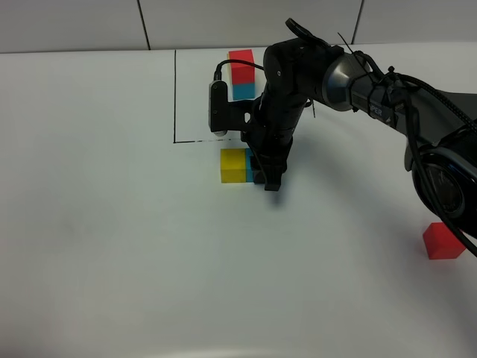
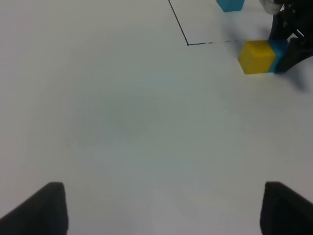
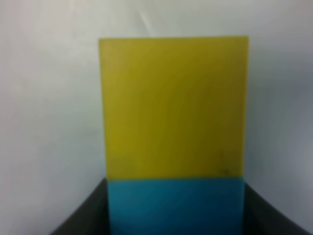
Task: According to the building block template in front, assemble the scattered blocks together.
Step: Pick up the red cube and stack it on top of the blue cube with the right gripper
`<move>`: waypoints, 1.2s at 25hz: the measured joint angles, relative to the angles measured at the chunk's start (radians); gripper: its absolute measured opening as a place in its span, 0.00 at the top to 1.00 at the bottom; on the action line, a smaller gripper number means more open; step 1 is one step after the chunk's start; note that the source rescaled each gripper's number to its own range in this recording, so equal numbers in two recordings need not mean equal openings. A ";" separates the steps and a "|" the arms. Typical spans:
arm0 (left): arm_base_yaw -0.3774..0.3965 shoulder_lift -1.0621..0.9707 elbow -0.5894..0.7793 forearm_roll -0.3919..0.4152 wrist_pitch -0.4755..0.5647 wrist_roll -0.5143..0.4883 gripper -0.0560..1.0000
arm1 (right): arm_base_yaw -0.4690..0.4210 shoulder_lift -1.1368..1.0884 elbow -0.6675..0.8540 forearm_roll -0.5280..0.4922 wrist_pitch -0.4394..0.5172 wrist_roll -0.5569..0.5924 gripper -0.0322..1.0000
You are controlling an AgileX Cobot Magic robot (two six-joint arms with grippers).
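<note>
1. Two blocks sit joined; the left gripper (image 2: 166,208), jaws apart, hovers well away from the yellow block (image 1: 233,165); the blue block (image 1: 250,165) touches its right side.
2. The right gripper (image 1: 267,177) clamps the blue block, seemingly seating it; next, release and fetch the red block (image 1: 441,241), far right of the yellow block.
3. Plain white table (image 1: 112,246); tiled wall (image 1: 74,22) behind.

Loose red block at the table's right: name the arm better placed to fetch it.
Right. The red block lies on that arm's side, though its fingers hold the blue block.
</note>
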 joint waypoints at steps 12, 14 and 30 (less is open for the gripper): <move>0.000 0.000 0.000 0.000 0.000 0.000 0.23 | 0.008 -0.040 0.006 -0.051 0.004 0.106 0.17; 0.000 0.000 0.000 0.000 0.000 0.000 0.23 | 0.008 -0.070 0.010 -0.075 0.022 0.143 0.16; 0.000 0.000 0.000 -0.001 0.000 0.000 0.23 | -0.138 -0.667 0.803 -0.103 -0.322 0.717 0.15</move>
